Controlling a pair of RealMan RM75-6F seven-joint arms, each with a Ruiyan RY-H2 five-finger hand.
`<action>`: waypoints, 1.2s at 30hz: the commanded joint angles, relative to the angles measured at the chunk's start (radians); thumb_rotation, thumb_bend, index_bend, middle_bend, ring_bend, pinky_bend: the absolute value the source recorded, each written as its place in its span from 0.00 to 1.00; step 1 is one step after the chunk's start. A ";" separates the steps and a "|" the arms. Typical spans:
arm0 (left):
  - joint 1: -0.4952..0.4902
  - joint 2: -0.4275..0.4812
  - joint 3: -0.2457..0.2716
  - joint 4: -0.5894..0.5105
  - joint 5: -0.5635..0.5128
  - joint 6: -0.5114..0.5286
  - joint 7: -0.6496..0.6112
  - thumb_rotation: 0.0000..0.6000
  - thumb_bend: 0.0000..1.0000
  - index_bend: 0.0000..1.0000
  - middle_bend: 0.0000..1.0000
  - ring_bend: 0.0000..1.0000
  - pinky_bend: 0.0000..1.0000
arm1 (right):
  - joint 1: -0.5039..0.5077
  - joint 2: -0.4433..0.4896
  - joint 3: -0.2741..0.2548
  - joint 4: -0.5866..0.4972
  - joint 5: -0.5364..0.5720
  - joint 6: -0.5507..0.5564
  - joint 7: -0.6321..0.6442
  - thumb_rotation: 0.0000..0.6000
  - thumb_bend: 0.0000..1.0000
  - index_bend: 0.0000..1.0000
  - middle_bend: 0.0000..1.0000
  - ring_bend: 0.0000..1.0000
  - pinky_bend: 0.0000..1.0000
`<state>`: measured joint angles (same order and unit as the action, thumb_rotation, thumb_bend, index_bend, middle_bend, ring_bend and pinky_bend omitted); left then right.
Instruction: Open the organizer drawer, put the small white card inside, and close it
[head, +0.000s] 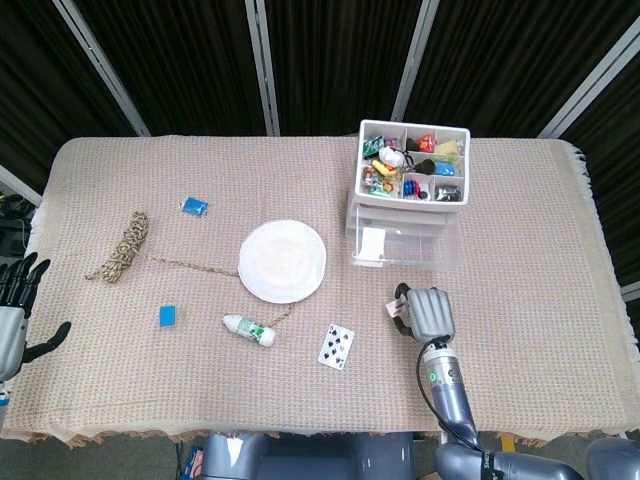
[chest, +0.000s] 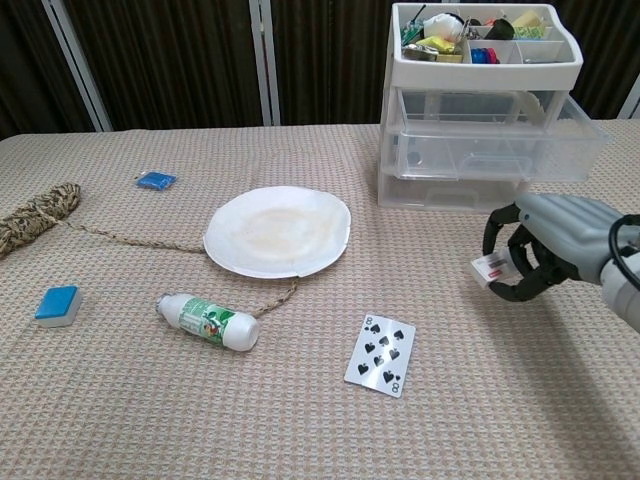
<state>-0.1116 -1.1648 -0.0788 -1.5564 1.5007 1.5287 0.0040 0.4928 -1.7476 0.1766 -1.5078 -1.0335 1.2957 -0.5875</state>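
The small white card (chest: 489, 268) with a red mark is pinched in my right hand (chest: 556, 243), lifted slightly off the cloth in front of the organizer. From the head view the card (head: 398, 308) peeks out at the left of the right hand (head: 429, 312). The white organizer (chest: 484, 66) stands at the back right with a clear drawer (chest: 560, 150) pulled out toward me; the same drawer (head: 405, 245) shows from above with a white label at its left. My left hand (head: 12, 310) hangs off the table's left edge, fingers spread, holding nothing.
A white plate (chest: 278, 230) lies mid-table with a small bottle (chest: 208, 321) and a playing card (chest: 380, 368) in front of it. A rope coil (chest: 35, 220) trails a strand toward the plate. Two blue pieces (chest: 156, 181) (chest: 56, 304) lie on the left.
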 joint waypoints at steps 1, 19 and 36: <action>0.000 0.000 0.000 0.000 0.001 0.000 0.001 1.00 0.29 0.02 0.00 0.00 0.00 | -0.036 0.080 -0.035 -0.109 -0.030 0.033 -0.016 1.00 0.23 0.61 0.75 0.75 0.53; -0.001 -0.001 0.002 0.000 0.004 0.000 0.006 1.00 0.29 0.02 0.00 0.00 0.00 | -0.020 0.330 0.045 -0.414 -0.091 0.089 -0.121 1.00 0.23 0.61 0.75 0.75 0.53; -0.002 0.003 0.004 0.001 0.007 -0.004 -0.006 1.00 0.29 0.02 0.00 0.00 0.00 | 0.163 0.261 0.306 -0.279 0.275 0.070 -0.202 1.00 0.23 0.49 0.75 0.75 0.53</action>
<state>-0.1141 -1.1622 -0.0750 -1.5554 1.5075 1.5246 -0.0017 0.6349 -1.4688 0.4686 -1.8107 -0.7894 1.3658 -0.7789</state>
